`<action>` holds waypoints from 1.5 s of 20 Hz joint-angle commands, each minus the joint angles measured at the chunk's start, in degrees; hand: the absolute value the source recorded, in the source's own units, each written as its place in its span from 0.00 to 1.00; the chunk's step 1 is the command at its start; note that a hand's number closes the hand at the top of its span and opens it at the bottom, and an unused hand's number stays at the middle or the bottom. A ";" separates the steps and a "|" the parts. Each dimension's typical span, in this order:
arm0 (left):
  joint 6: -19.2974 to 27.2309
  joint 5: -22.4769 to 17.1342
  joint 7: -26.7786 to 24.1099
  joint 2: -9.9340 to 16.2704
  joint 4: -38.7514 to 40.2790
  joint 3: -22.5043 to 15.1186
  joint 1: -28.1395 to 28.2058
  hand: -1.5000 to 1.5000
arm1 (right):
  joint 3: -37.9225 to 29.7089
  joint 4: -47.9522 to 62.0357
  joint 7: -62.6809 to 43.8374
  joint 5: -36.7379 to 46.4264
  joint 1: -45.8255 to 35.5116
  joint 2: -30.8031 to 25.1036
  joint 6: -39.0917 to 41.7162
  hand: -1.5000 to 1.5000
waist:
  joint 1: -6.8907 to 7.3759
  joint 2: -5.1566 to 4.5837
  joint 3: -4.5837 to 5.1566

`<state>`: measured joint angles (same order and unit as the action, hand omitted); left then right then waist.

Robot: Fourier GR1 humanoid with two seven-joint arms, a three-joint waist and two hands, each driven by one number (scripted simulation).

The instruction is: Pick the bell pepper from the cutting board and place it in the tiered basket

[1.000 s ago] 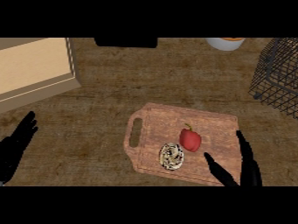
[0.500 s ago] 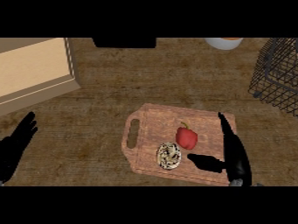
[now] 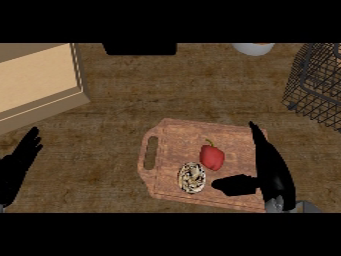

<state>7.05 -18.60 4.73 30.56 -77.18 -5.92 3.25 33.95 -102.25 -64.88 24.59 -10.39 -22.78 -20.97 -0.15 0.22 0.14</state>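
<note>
The red bell pepper (image 3: 212, 157) lies on the wooden cutting board (image 3: 174, 140) — just beside a pale round item (image 3: 192, 177) at its lower left. The wire tiered basket (image 3: 326, 87) stands well apart at the upper right of the worktop (image 3: 129, 105). The right hand (image 3: 267, 167) stands spread beside the pepper, fingers straight, thumb below it, holding nothing. The left hand (image 3: 7, 170) rests open at the lower left — near a tan box (image 3: 25, 80).

Bell pepper (image 3: 212, 157): red, green stem up top, lying on wooden cutting board (image 3: 174, 139), toward board's right half, near tabletop's front edge. Tiered basket (image 3: 326, 88): black wire mesh, standing at tabletop's right edge, well apart from pepper.
</note>
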 commanded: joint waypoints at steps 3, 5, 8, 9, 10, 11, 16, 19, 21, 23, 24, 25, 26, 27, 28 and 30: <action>-0.87 0.66 1.15 0.28 -1.59 1.56 0.97 0.50 | -1.17 -7.08 -10.13 2.61 5.14 0.88 2.45 0.00 | -0.09 -0.03 -0.12; -0.22 1.74 2.32 -1.31 -0.05 1.10 -3.17 0.50 | -3.73 -6.30 -8.79 0.55 4.26 1.24 4.21 0.00 | -0.22 -0.15 -0.13; -1.34 3.22 -0.84 -2.21 -0.80 1.13 2.26 0.50 | -3.10 -5.51 -8.32 1.73 4.37 4.57 4.74 0.00 | 0.31 -0.15 -0.13; -0.57 2.32 3.86 -1.56 -1.44 2.58 -2.10 0.50 | -3.19 -5.84 -6.76 2.12 5.99 4.92 3.99 0.00 | 0.08 -0.16 -0.14; -1.26 3.38 0.18 -2.91 1.76 1.86 -1.95 0.50 | -3.13 -3.24 -5.07 1.37 7.10 5.16 4.05 0.00 | 0.03 -0.22 -0.12; -1.53 3.07 -1.00 -3.67 -0.40 2.30 1.25 0.50 | -3.59 -8.01 -5.10 1.65 9.96 2.80 5.72 0.00 | 0.07 -0.13 -0.13; -1.63 5.83 1.12 -5.55 -1.45 3.15 0.75 0.50 | -5.22 -3.48 -0.18 4.39 10.68 7.47 4.50 0.00 | 0.18 -0.17 -0.14; -7.09 4.54 -1.65 -3.33 2.46 7.37 0.24 0.50 | -9.27 -1.13 4.99 1.68 10.71 6.80 7.05 0.00 | 0.22 -0.20 -0.14; -6.13 6.98 -0.53 -5.42 4.29 6.89 -2.65 0.50 | -6.57 -1.31 2.37 5.80 10.76 10.92 5.95 0.00 | 0.10 -0.20 -0.13; -9.06 5.25 0.36 -3.54 3.44 9.81 -1.14 0.50 | -7.75 1.26 4.93 5.86 9.96 11.24 7.13 0.00 | 0.22 -0.20 -0.14; -6.81 7.67 -1.19 -5.59 0.01 7.03 3.11 0.50 | -9.68 7.25 8.82 3.67 7.59 12.14 6.48 0.00 | 0.49 -0.22 -0.15; -6.00 8.06 0.99 -6.22 -0.86 8.13 0.91 0.50 | -11.04 5.32 5.60 4.68 6.11 12.77 8.47 0.00 | 0.34 -0.20 -0.15; -5.69 9.22 2.66 -6.51 -1.09 8.43 -0.72 0.50 | -10.59 5.76 10.07 5.11 9.35 12.62 7.15 0.00 | 0.22 -0.20 -0.15; -7.67 8.15 2.89 -6.34 2.36 9.10 -3.12 0.50 | -8.34 6.93 6.83 8.01 7.61 15.66 6.11 0.00 | 0.18 -0.22 -0.14; -7.09 9.67 0.60 -7.43 2.98 10.02 -1.75 0.50 | -10.22 7.11 8.47 8.17 8.16 15.23 6.67 0.00 | 0.20 -0.20 -0.14; -9.35 7.70 4.10 -5.64 2.85 11.97 -3.74 0.50 | -8.65 8.32 7.23 9.85 7.72 17.49 6.23 0.00 | 0.19 -0.21 -0.14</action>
<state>-0.33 -10.52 6.79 24.35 -75.86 3.36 1.85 24.98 -96.39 -56.65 31.92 -1.77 -8.38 -14.75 0.07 0.01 0.00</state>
